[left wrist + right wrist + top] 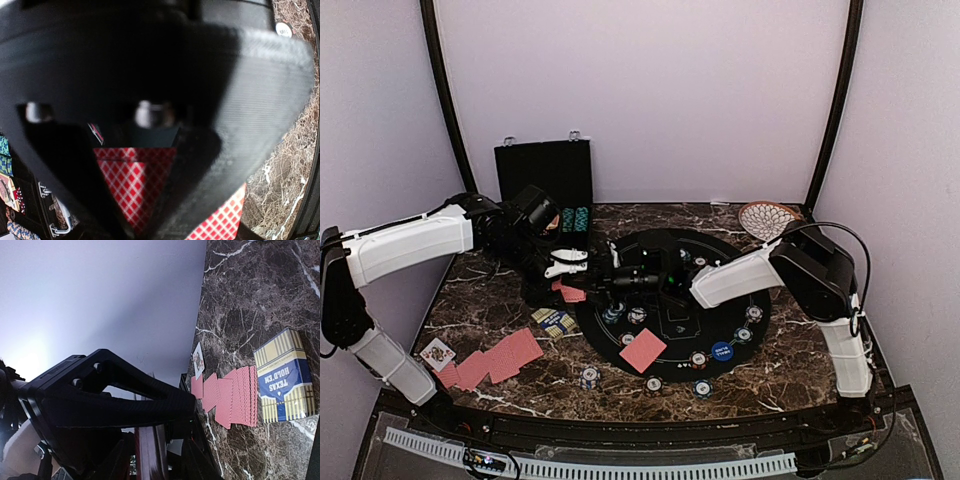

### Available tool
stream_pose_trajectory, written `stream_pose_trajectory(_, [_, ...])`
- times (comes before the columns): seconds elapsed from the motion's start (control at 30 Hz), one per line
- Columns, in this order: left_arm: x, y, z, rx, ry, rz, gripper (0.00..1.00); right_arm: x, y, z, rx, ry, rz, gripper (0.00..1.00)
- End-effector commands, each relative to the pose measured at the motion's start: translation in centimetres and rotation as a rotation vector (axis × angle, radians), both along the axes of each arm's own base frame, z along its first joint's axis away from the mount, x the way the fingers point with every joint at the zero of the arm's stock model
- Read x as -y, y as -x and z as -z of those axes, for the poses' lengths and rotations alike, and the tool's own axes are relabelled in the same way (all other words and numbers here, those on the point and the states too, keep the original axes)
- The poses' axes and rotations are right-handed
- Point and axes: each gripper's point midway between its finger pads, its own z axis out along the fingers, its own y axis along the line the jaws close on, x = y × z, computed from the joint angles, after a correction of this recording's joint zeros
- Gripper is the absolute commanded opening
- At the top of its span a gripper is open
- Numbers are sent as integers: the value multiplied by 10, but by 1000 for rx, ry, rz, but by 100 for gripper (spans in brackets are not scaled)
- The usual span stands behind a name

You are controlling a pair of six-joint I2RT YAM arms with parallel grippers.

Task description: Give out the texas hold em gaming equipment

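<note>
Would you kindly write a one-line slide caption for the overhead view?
Left end effector holds red-backed cards at the left edge of the black mat; poker chips dot it.

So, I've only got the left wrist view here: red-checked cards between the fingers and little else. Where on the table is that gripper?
Observer: In the top view, the left gripper holds those red-backed cards at the left rim of the round black mat.
Operator: And the other arm?
Observer: The right gripper reaches across the mat from the right, its tip close beside the held cards.
Operator: Any cards laid out?
Observer: A lone face-down card lies on the near side of the mat.
</note>
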Motion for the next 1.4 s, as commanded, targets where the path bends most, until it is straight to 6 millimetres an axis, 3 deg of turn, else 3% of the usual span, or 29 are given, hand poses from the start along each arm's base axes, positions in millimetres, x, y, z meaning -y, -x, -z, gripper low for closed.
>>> stream_pose_trajectory(0.0, [4, -4, -8, 28, 15, 2, 55, -3, 4, -4, 25, 13, -21, 35])
stream_pose_trajectory(0.7, [2, -1, -17, 26, 27, -5, 56, 25, 0, 5, 28, 76, 14, 24])
stream_pose_trajectory(1.07, [3, -1, -21, 32, 34, -12, 56, 33, -1, 12, 43, 133, 28, 23])
stream_pose_trajectory(1.2, [6, -1, -23, 21, 53, -17, 57, 28, 0, -5, 34, 60, 31, 28])
stream_pose_trajectory(1.37, [12, -2, -25, -3, 76, -31, 57, 7, 8, -24, 2, -56, -7, 35])
